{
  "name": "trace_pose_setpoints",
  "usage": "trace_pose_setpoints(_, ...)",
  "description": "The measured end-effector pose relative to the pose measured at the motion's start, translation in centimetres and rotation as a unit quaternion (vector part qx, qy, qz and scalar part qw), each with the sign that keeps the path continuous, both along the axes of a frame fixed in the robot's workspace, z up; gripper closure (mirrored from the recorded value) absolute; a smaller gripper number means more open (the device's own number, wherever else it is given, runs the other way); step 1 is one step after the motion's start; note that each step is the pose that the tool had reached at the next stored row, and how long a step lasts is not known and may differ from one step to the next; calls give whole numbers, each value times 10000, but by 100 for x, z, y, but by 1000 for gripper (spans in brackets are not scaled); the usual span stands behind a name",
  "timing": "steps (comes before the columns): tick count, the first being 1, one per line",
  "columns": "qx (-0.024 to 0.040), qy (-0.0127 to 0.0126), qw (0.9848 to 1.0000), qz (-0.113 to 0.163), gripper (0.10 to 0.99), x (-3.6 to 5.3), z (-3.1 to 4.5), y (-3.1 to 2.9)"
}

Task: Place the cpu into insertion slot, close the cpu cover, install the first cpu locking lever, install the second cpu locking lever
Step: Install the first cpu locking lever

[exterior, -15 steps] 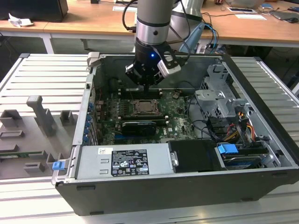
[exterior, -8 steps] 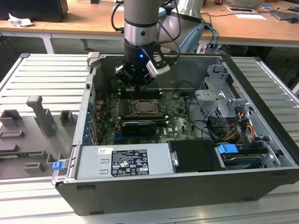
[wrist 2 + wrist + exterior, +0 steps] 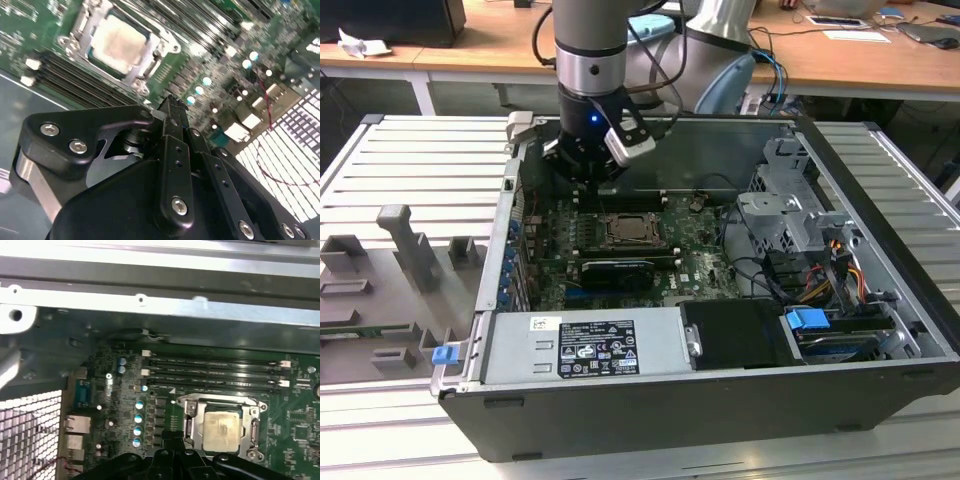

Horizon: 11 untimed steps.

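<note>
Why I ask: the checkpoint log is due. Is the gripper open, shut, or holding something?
Gripper: shut, holding nothing, above the green motherboard near the small pale beige-silver square cpu.

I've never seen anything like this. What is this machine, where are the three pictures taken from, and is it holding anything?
It is a robot arm working over an open computer case that lies on a ribbed metal table. The exterior view looks on from outside; both wrist views come from cameras riding on the arm. Its gripper, a two-fingered claw, is shut and holds nothing. Nearby on the green motherboard sits the cpu, with the cpu cover framing it.
</note>
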<state>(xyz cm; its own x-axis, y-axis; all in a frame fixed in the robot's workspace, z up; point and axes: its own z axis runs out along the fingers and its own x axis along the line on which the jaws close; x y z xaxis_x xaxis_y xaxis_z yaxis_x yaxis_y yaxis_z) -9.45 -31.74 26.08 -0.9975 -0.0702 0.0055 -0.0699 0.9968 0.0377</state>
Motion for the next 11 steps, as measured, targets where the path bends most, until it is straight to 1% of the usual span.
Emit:
trace_pose_setpoints(2, 0, -2, 10000, -1, 980, -53, -5, 33)
trace_pose_setpoints(5, 4, -2, 10000, -1, 980, -63, -11, 89)
trace_pose_setpoints(6, 7, -4, 10000, -1, 980, -66, -14, 121)
trace_pose_setpoints(7, 9, -8, 10000, 0, 980, -68, -18, 152)
trace_pose_setpoints(9, 10, -17, 10000, 0, 980, -69, -22, 195)
trace_pose_setpoints(10, 10, -23, 10000, 0, 980, -69, -22, 232)
trace_pose_setpoints(11, 10, -28, 10000, -1, 980, -69, -23, 248)
